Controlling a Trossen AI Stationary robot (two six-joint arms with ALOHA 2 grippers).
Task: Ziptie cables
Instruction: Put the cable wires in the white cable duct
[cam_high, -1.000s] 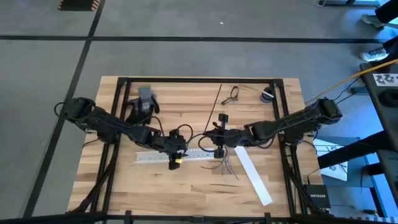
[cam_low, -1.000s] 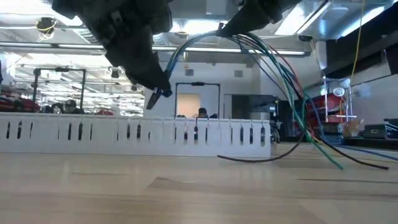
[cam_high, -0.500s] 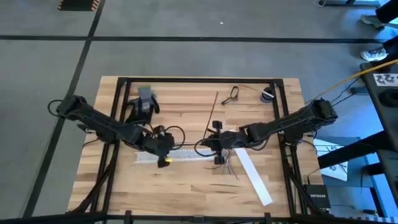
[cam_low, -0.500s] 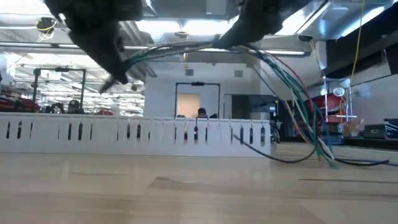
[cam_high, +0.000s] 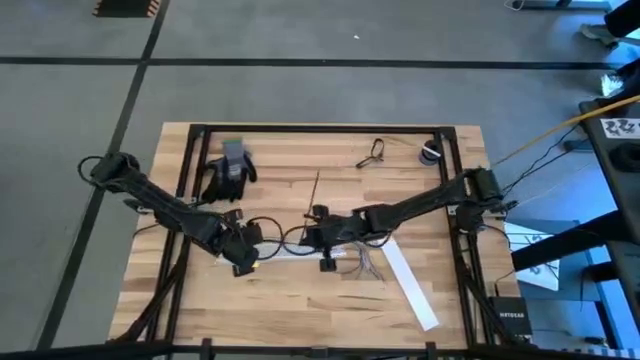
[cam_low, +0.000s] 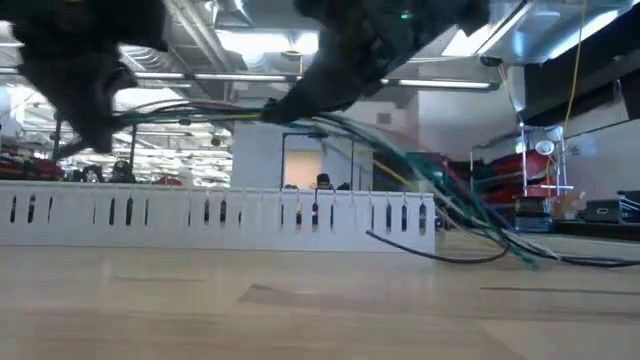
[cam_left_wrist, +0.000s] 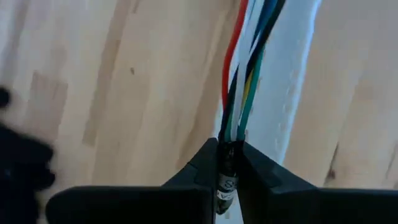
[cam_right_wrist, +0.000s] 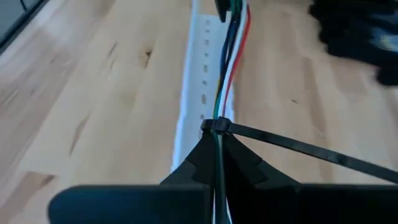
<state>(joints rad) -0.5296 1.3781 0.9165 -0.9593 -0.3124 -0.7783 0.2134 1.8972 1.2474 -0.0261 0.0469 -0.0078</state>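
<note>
Two grippers hold one bundle of cables between them, stretched above the middle of the wooden table (cam_high: 300, 300). On the left of the overhead view, the left gripper (cam_high: 243, 262) sits low and towards the near edge; its wrist view shows its fingers (cam_left_wrist: 205, 165) pinched shut on the bundle's end, with red, green, white and dark strands running straight away from them. From there the cables (cam_high: 285, 238) run rightward along the table's length, above a slotted white channel strip (cam_high: 290, 252). Their long axis joins one gripper to the other. Further right, the right gripper (cam_high: 322, 238) is clamped on the same bundle, where a black zip tie (cam_right_wrist: 214, 125) already circles the strands, its long tail (cam_right_wrist: 305, 149) sticking out sideways. Beyond the right gripper the free strands (cam_high: 365, 265) splay loosely onto the table beside a flat white strip (cam_high: 408, 286). The tie lies right at the right gripper, so that arm seems nearer for any tightening, while the left one likely just keeps the bundle taut.
</note>
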